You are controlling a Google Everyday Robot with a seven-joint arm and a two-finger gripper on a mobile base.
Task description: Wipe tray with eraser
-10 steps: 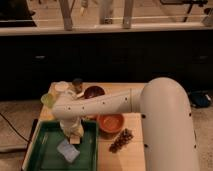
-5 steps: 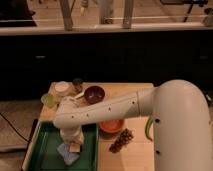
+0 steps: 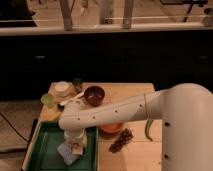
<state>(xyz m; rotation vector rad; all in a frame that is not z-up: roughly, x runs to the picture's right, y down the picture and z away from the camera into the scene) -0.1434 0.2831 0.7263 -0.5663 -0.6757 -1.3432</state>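
Gripper (image 3: 76,148) shifted right | tray (image 3: 44,145) | wooden table (image 3: 135,95)

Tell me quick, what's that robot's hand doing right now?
Gripper: low over the green tray, pressing a pale eraser onto it; seemingly holding it.

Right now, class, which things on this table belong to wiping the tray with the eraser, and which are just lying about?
Part of the job:
green tray
eraser, lying in the tray
gripper, down over the tray at the eraser

Just lying about:
dark bowl
orange bowl
white container
small green cup
green pepper
dark cluster, possibly grapes
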